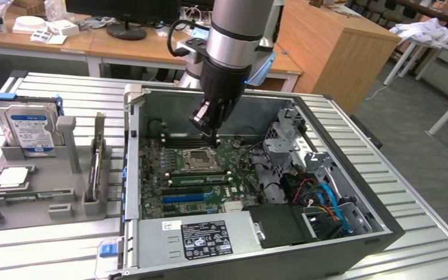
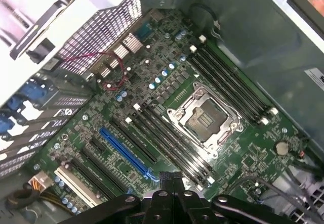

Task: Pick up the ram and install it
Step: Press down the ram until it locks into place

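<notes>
My gripper (image 1: 210, 139) hangs inside the open computer case (image 1: 380, 230), above the black memory slots (image 1: 185, 140) behind the CPU socket (image 1: 198, 157). In the wrist view its dark fingers (image 2: 169, 179) are pressed together with nothing between them, well above the motherboard (image 2: 167, 77). A long narrow green stick, which looks like a ram (image 1: 196, 179), stands in the slots in front of the socket. Another thin green strip (image 1: 21, 199) lies in the grey fixture on the exterior view's left; I cannot tell if it is a ram.
A blue-labelled hard drive (image 1: 28, 129) stands upright in the grey fixture (image 1: 68, 204), with a silver square chip (image 1: 14, 177) in front of it. Cables (image 1: 325, 195) and a drive cage (image 1: 286, 137) crowd the case's right side. The power supply (image 1: 205, 236) sits at the near edge.
</notes>
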